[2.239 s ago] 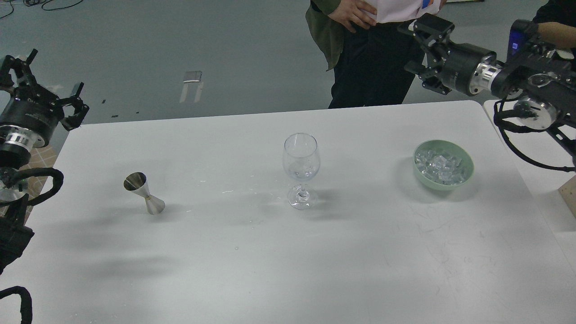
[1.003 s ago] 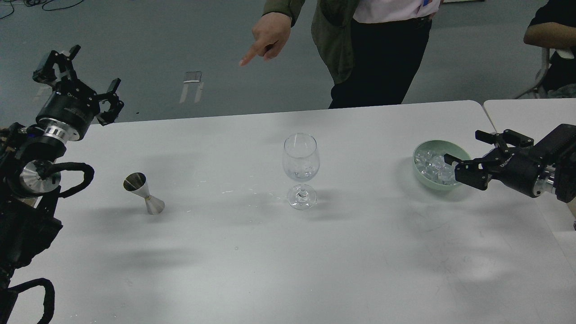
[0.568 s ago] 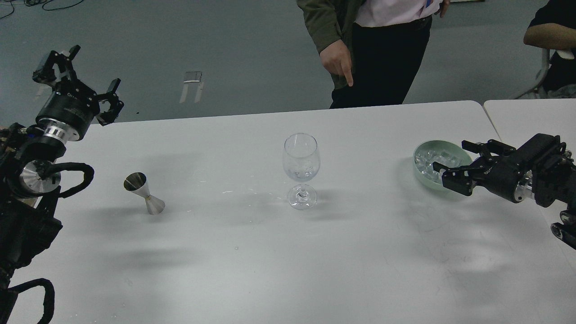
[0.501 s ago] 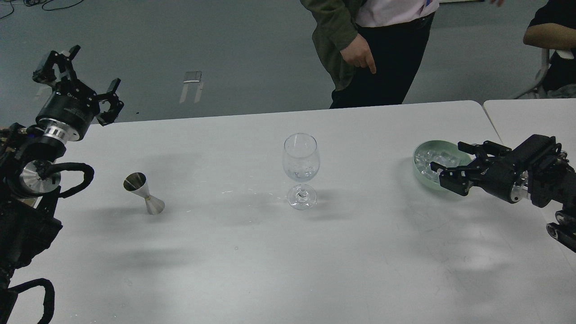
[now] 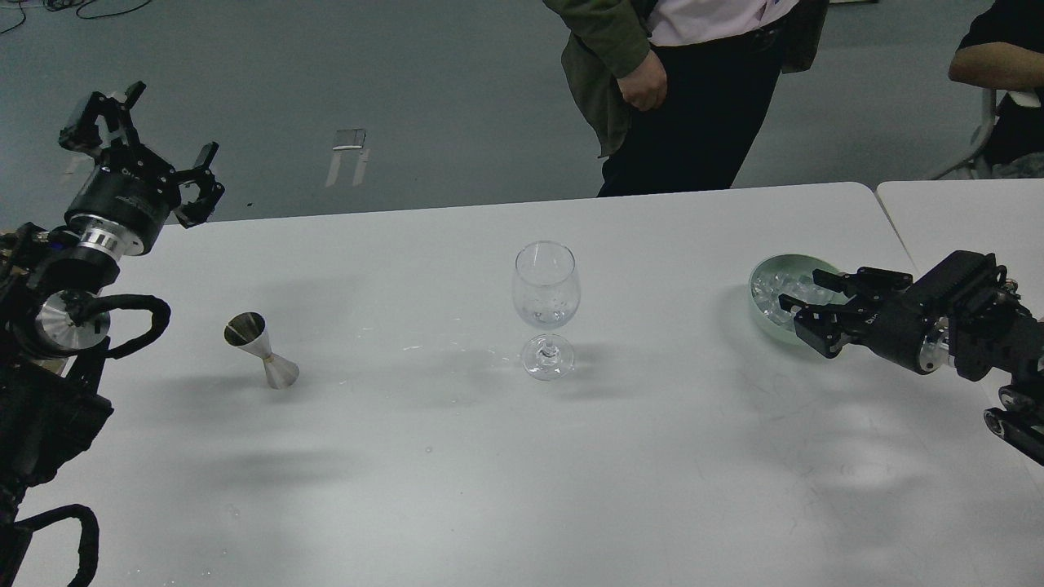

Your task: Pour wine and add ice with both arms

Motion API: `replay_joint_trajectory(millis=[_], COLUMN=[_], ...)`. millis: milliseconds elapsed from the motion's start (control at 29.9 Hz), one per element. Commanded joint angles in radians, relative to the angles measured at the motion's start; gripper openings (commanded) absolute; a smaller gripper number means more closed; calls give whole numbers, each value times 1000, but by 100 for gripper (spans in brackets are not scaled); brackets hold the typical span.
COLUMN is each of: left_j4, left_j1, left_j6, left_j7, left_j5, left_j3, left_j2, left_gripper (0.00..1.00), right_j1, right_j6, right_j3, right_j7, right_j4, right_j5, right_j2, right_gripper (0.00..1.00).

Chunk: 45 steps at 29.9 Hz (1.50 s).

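Observation:
A clear stemmed wine glass (image 5: 546, 306) stands upright at the table's middle. A steel jigger (image 5: 261, 349) stands to its left. A pale green bowl (image 5: 756, 303) at the right holds several small clear ice cubes (image 5: 773, 285). My right gripper (image 5: 803, 292) is open; its fingers reach from the right over the bowl's right half and hide part of the ice. Whether a finger touches the ice cannot be told. My left gripper (image 5: 143, 134) is open and empty, raised beyond the table's back left corner, far from the jigger.
A person (image 5: 677, 90) stands just behind the table's back edge, behind the glass. Another person's arm (image 5: 991, 61) shows at the far right. A second white table (image 5: 938, 212) adjoins on the right. The white table (image 5: 522, 473) reaches to the view's bottom edge.
My right gripper came down from high at the back right to the bowl and has crept a little left over it. My left gripper shifted sideways earlier and has since stayed still.

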Motion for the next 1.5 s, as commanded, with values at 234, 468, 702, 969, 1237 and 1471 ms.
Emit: replay_joint_trajectory(millis=[234, 468, 702, 969, 1237, 1471], left_j4=[0, 0, 0, 0, 0, 0], left_j1=[0, 0, 0, 0, -3, -1], left_j6=[0, 0, 0, 0, 0, 0], left_j7=[0, 0, 0, 0, 0, 0], left_j5=[0, 0, 0, 0, 0, 0], left_j3=[0, 0, 0, 0, 0, 0], left_j2=[1, 1, 1, 1, 3, 0], left_gripper=[98, 98, 98, 98, 98, 98], right_j1=[1, 3, 4, 12, 107, 179], right_j6=[3, 6, 6, 4, 6, 9], right_j3=[-1, -3, -3, -1, 0, 0], right_j7=[1, -1, -1, -1, -1, -1], right_j4=[-42, -43, -53, -42, 94, 220], right_j5=[0, -1, 0, 2, 11, 16], right_j2=[42, 44, 44, 42, -51, -137], right_gripper=[60, 46, 27, 0, 0, 0])
